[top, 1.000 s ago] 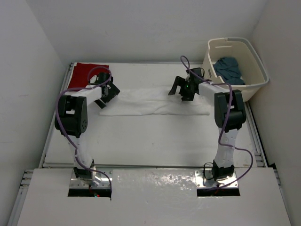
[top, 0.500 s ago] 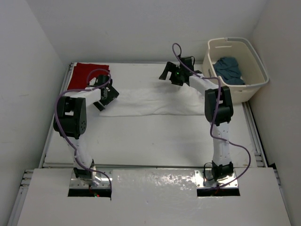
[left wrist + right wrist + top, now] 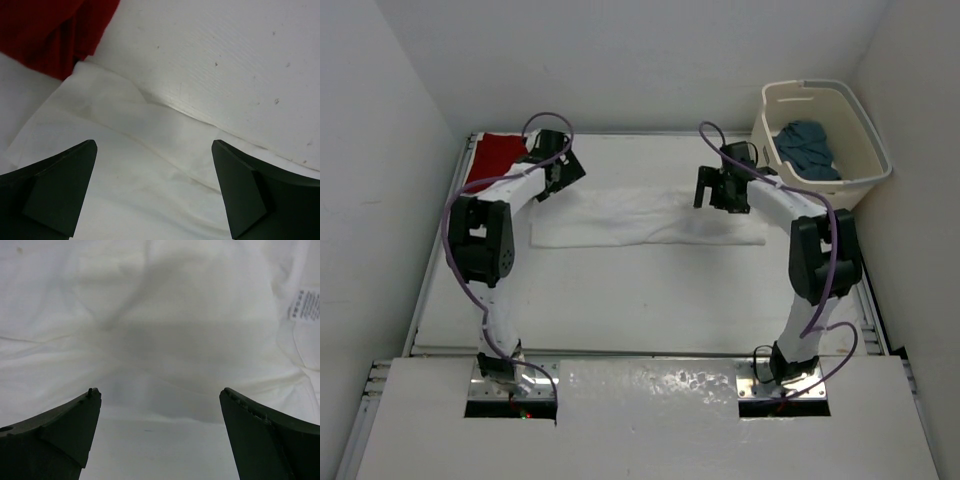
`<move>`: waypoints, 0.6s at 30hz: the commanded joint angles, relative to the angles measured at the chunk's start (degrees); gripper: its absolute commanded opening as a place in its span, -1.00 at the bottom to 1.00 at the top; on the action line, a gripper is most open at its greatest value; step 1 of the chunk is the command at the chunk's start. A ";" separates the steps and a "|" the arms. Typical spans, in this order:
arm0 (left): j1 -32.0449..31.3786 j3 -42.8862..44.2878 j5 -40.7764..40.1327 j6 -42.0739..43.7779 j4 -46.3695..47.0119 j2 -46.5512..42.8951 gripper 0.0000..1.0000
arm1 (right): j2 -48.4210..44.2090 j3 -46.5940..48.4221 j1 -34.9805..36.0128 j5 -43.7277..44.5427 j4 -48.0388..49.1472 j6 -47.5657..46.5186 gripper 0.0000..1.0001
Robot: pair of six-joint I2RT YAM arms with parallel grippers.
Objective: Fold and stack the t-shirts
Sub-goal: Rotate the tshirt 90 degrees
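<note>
On the white table (image 3: pixel 650 290), we're hovering the left gripper (image 3: pixel 560 168) and right gripper (image 3: pixel 715 188), both gaping and empty, over the far edge of the white shirt (image 3: pixel 640 222), and we're risking the left one catching the neighbouring red shirt (image 3: pixel 495 155) too.

White shirt (image 3: pixel 640 222) lies spread on table (image 3: pixel 650 290); teal shirt (image 3: pixel 807 147) in basket (image 3: pixel 867 128).

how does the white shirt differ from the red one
The white shirt is a long wide band; the red shirt is a smaller, compact patch. The white shirt lies across the middle of the table; the red shirt sits in its far left corner. Both lie flat on it.
</note>
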 commanded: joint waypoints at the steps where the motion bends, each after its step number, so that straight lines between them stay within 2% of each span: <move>1: -0.82 3.53 -0.30 4.87 -2.83 6.47 0.99 | 0.75 -2.15 -0.84 5.12 -4.32 -0.18 0.98; 5: -1.00 0.12 -1.45 3.65 -4.07 8.08 0.99 | 3.65 -1.46 -2.07 5.64 -3.62 -0.52 0.98; 8: -1.44 -7.78 -0.93 1.01 -2.67 4.84 0.99 | 7.60 1.44 -2.34 5.12 -2.57 -2.18 0.98; 12: -3.45 -23.22 1.27 -2.23 0.67 -1.58 0.99 | 13.40 5.75 -2.16 1.78 -1.69 -2.98 0.98; 17: -13.11 -36.52 0.82 -9.70 -3.71 -12.56 0.99 | 22.87 14.78 -1.81 -4.62 -2.92 -3.16 0.98; 18: -17.57 -40.11 2.14 -12.67 -3.98 -15.88 0.99 | 24.21 16.29 -1.11 -5.33 -2.49 -3.33 0.98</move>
